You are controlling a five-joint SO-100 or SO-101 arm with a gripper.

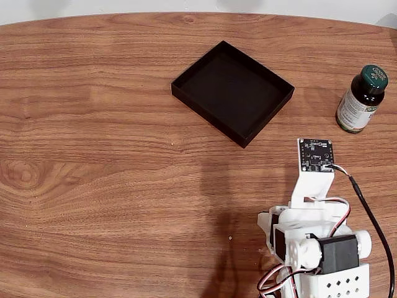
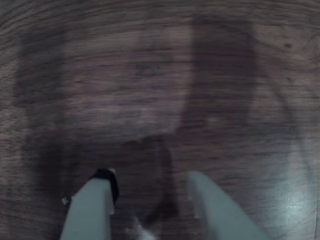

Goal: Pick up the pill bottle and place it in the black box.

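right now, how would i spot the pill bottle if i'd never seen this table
In the fixed view, start from the black box near the middle of the wooden table and look right to the picture's edge. The pill bottle stands upright there, above the arm. It is small and dark brown, with a printed green screw cap and a white-and-green label.

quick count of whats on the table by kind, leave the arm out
pill bottle: 1, standing upright near the right edge in the fixed view
black box: 1, nothing inside it
total: 2, both on the wooden table
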